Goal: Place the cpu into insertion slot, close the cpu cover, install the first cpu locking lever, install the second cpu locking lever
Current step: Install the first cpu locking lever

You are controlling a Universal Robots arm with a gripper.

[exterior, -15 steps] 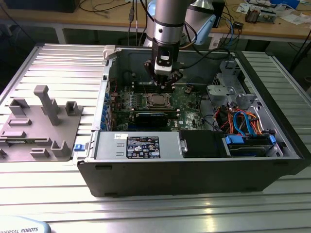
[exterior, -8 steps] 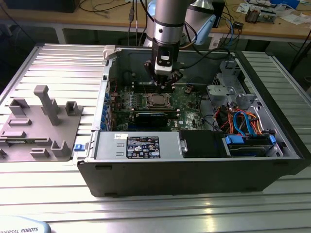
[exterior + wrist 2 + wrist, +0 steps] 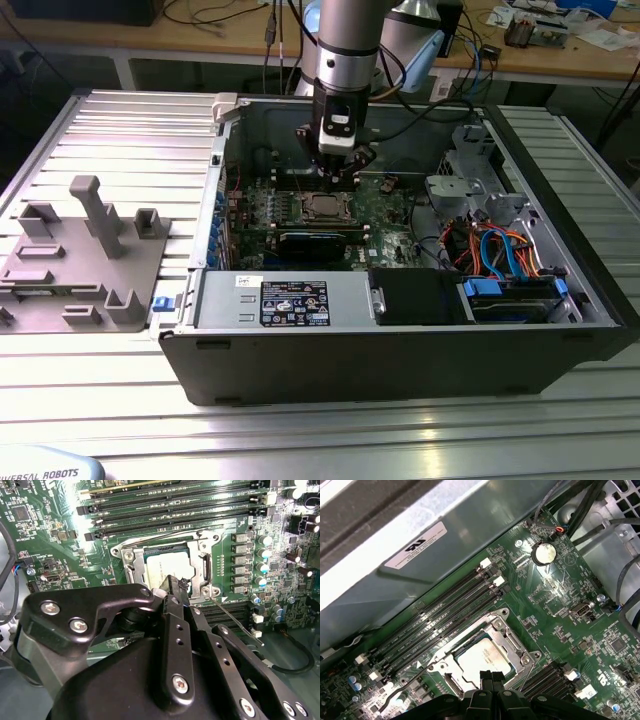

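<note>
Long black memory slots [image 3: 175, 510] run beside the insertion slot [image 3: 300, 207], and a thin wire lever [image 3: 232, 617] slants out from one of its corners, just beside the gripper [image 3: 175, 586]. The gripper's fingertips are drawn narrow with nothing visible between them, and they hang right over the socket's edge. The cpu [image 3: 167, 566] sits in the slot, with the cpu cover [image 3: 131, 571] lying flat around its silver top. In the exterior view the open computer case [image 3: 400, 360] rests on a ribbed metal bench [image 3: 120, 130]. A grey fixture tray [image 3: 80, 250] is at the case's 9 o'clock, and a wooden desk [image 3: 560, 60] with cables is at 12. Inside the case, a labelled silver box [image 3: 285, 300] sits at 6 o'clock from the socket, and orange and blue cables [image 3: 495, 245] at 4.
</note>
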